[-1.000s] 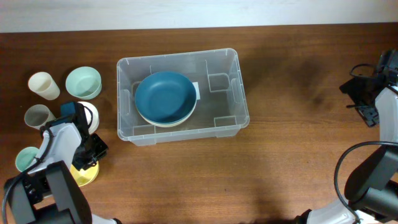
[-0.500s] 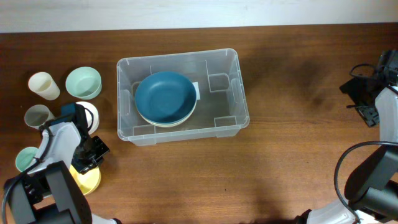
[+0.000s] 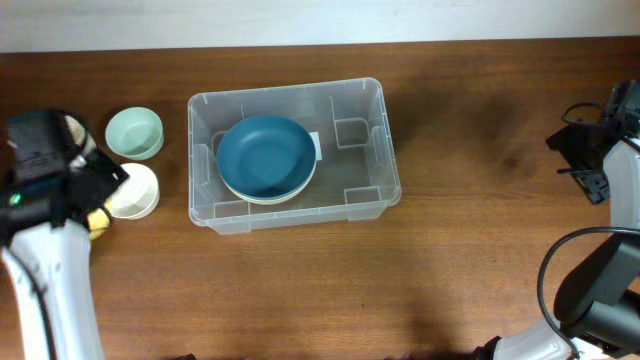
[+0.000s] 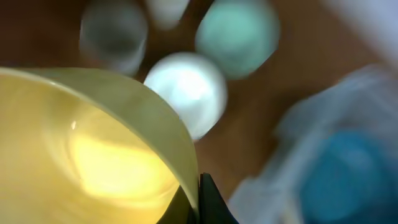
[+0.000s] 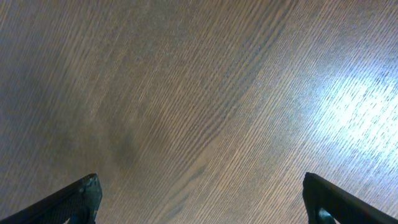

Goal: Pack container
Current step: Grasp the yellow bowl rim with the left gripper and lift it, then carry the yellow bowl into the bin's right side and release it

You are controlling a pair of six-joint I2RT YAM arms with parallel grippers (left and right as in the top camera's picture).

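Lifted off the tabletop (image 3: pixel 470 260) since a second ago, the yellow bowl (image 4: pixel 93 149) now hangs from my left gripper (image 4: pixel 199 202), which is clamped together on the bowl's rim. My left arm was low at the 7 o'clock corner; now it stands high at the 9 o'clock side, covering the cups that showed there before. In the wrist view everything below the bowl is blurred.

The container (image 3: pixel 286 92) has not shifted. It sits at the middle of the tabletop, long side running 9 to 3 o'clock. A blue bowl (image 3: pixel 265 157) lies inside its 9 o'clock half, nested on a paler bowl whose edge shows underneath. Outside the container, toward 9 o'clock, a white bowl (image 3: pixel 137 190) sits just beside its wall, and a mint bowl (image 3: pixel 134 132) sits beyond that toward 10 o'clock.

My right gripper (image 5: pixel 202 193) waits at the 3 o'clock edge with its fingers wide apart, over bare wood, holding nothing.
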